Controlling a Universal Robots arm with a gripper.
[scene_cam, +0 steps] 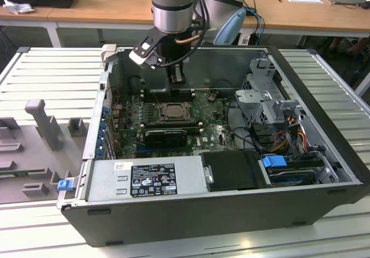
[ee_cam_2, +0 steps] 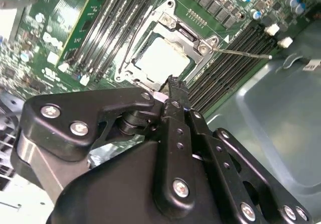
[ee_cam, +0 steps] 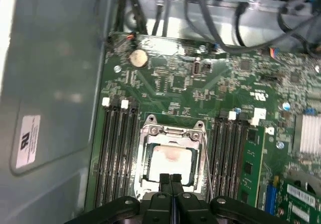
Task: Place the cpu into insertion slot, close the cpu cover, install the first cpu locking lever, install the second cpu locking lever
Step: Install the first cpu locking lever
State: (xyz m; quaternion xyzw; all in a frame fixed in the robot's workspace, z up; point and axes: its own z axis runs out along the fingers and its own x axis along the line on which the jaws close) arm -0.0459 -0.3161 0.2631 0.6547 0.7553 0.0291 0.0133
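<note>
The cpu [ee_cam: 169, 158] lies flat in the insertion slot [scene_cam: 172, 112] on the green motherboard, its silver top showing in both wrist views [ee_cam_2: 163, 59]. The cpu cover [ee_cam: 173, 132] is down over it, framing the chip [ee_cam_2: 188, 35]. A thin wire locking lever [ee_cam_2: 246, 53] sticks out sideways from the socket toward the memory slots; it also runs along one socket edge [ee_cam: 206, 159]. My gripper [ee_cam: 170, 180] hangs just above the socket's edge, its black fingers pressed together with nothing between them [ee_cam_2: 173, 83]. In the exterior view the gripper [scene_cam: 177, 83] is inside the case, above the socket.
Long black memory slots [ee_cam: 116, 148] flank the socket on both sides. A black graphics card [scene_cam: 165, 135], the power supply [scene_cam: 144, 180], a drive cage [scene_cam: 266, 96] with cables, and the case walls [scene_cam: 191, 64] enclose the space. A grey fixture [scene_cam: 40, 125] stands outside on the exterior view's left.
</note>
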